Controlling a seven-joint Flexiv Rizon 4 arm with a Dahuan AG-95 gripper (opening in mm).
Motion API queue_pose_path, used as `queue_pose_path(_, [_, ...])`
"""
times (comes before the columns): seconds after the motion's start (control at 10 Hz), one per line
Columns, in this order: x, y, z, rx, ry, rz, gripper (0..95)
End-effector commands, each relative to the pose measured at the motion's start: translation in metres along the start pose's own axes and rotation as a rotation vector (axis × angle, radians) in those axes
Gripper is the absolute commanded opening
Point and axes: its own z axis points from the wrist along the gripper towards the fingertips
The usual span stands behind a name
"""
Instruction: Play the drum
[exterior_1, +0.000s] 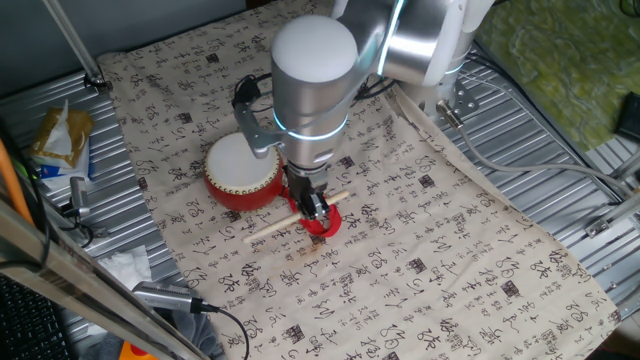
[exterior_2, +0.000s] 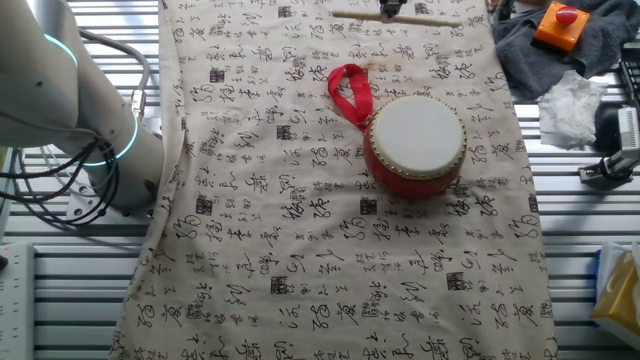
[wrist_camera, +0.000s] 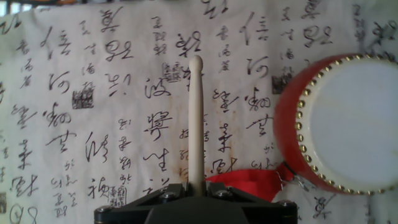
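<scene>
The drum (exterior_1: 243, 170) is squat and red with a white head, and it stands on the patterned cloth (exterior_1: 420, 260). In the other fixed view the drum (exterior_2: 415, 143) has its red ribbon loop (exterior_2: 350, 92) lying beside it. My gripper (exterior_1: 315, 210) is raised over the cloth just right of the drum, shut on a thin pale wooden stick (exterior_1: 295, 213). In the hand view the stick (wrist_camera: 196, 124) runs straight out from between the gripper (wrist_camera: 196, 194) fingers, its tip over bare cloth. The drum (wrist_camera: 348, 124) sits to its right, apart from it, and the ribbon (wrist_camera: 249, 183) lies next to the fingers.
An orange box with a red button (exterior_2: 560, 25) rests on a grey rag (exterior_2: 600, 50) beyond the cloth. White tissue (exterior_2: 570, 105) lies beside it. A pack of tissues and cables (exterior_1: 180, 300) lie on the ridged metal table (exterior_1: 540, 150).
</scene>
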Motion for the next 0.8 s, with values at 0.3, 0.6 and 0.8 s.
queue_pose_path(0.3, [0.008, -0.044, 0.006, 0.002, 0.032, -0.053, 0.0])
queue_pose_path(0.6, [0.018, -0.078, 0.006, -0.001, 0.064, -0.141, 0.0])
queue_pose_path(0.8, [0.026, -0.096, 0.003, -0.002, 0.078, -0.183, 0.0])
